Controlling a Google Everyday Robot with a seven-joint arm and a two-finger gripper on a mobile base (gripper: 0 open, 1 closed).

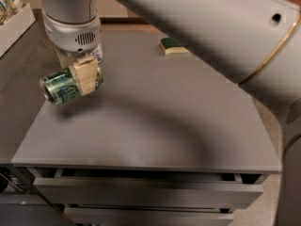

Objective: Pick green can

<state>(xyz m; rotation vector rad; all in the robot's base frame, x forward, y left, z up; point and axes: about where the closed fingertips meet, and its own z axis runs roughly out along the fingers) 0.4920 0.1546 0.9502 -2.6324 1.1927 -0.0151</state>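
Here the gripper (77, 72) clasps the green can (70, 84) sideways above the table (155, 126).

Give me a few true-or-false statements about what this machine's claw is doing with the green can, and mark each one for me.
1. The gripper, at the upper left over the table, is shut on the green can. True.
2. The green can is held upright. False: it lies on its side between the fingers.
3. A sponge lies on the far part of the table. True.
4. The sponge touches the green can. False: it sits well apart from it, off to the right.
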